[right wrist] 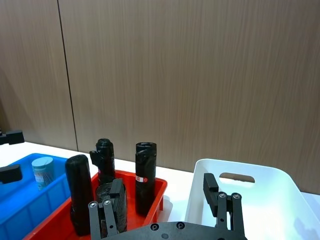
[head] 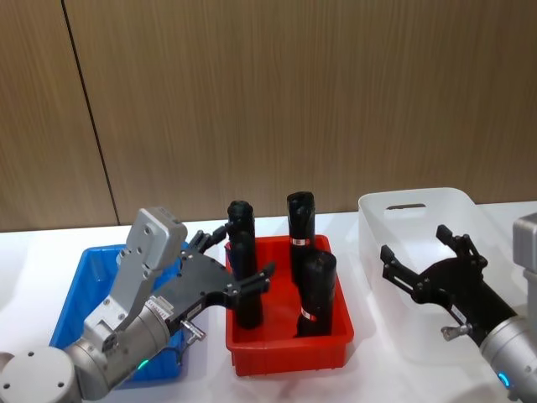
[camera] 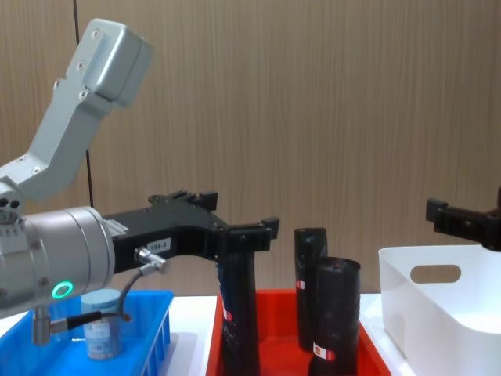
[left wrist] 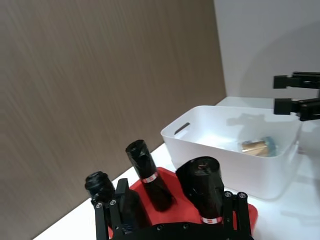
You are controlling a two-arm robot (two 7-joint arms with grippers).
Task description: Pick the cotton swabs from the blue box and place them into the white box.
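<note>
1. The left gripper point(head: 235, 262) is spread wide and empty. Below its wrist sits the bright blue slotted plastic crate point(head: 80, 285), holding a clear plastic jar of cotton swabs with a pale blue lid point(camera: 102, 323).
2. The right gripper point(head: 415, 243) is likewise spread and empty. Beneath it is the smooth white plastic bin point(head: 394, 206), where a second such jar point(left wrist: 259, 146) lies on its side.
3. Between the two grippers stands a red plastic tray point(head: 285, 353) of black rolls point(head: 300, 222).

White box point(left wrist: 215, 161) w/ cotton swabs point(left wrist: 257, 146) inside, 4 black rolls point(left wrist: 149, 174) in red tray point(left wrist: 175, 210)
</note>
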